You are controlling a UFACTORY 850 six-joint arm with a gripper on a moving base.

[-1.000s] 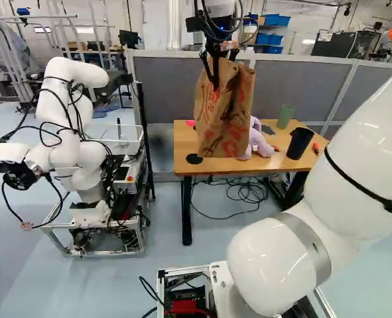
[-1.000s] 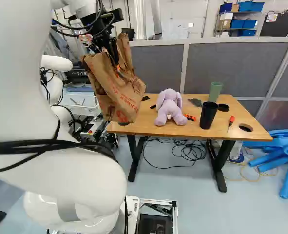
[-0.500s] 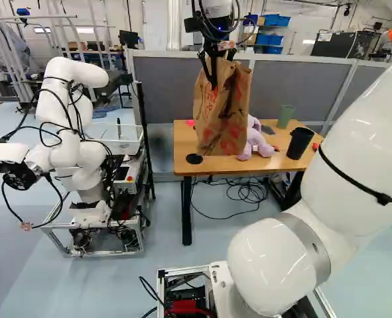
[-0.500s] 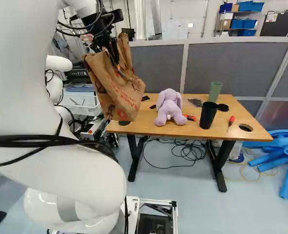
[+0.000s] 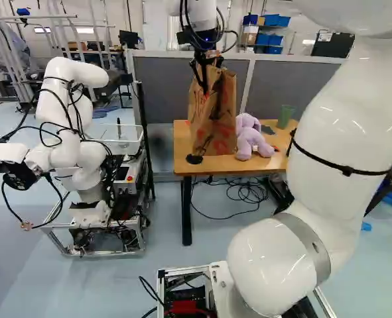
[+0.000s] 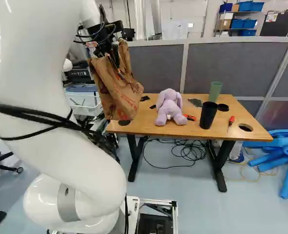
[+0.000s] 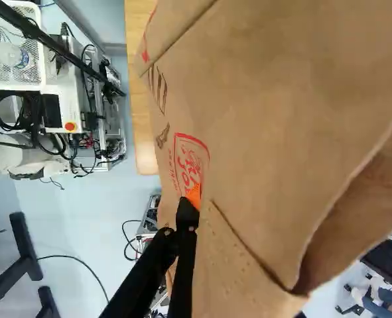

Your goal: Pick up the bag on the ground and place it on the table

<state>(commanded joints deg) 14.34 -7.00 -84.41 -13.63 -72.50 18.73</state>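
My gripper (image 5: 201, 74) is high over the left end of the wooden table (image 5: 182, 149) in the left base view. From it hangs the brown paper bag (image 5: 213, 122), upright and creased, its bottom overlapping the tabletop; whether they touch I cannot tell. In the right base view the bag (image 6: 118, 92) covers the table's far left corner. Seen from the wrist, the gripper (image 7: 188, 213) has its fingers together on a fold of the bag (image 7: 268, 93), whose open mouth gapes to one side. Paper hides part of the tips.
A purple plush toy (image 6: 169, 107) sits on the table beside the bag. Farther along are a black cup (image 6: 208, 115), a green cup (image 6: 215, 91) and a screwdriver (image 6: 231, 122). Another robot (image 5: 73, 126) stands left of the table. Grey partitions (image 6: 231, 63) rise behind.
My arm has swung, carrying the bag leftward and slightly away in the left base view, uncovering more of the plush toy. In the right base view the bag has shifted little. The base has stayed put.
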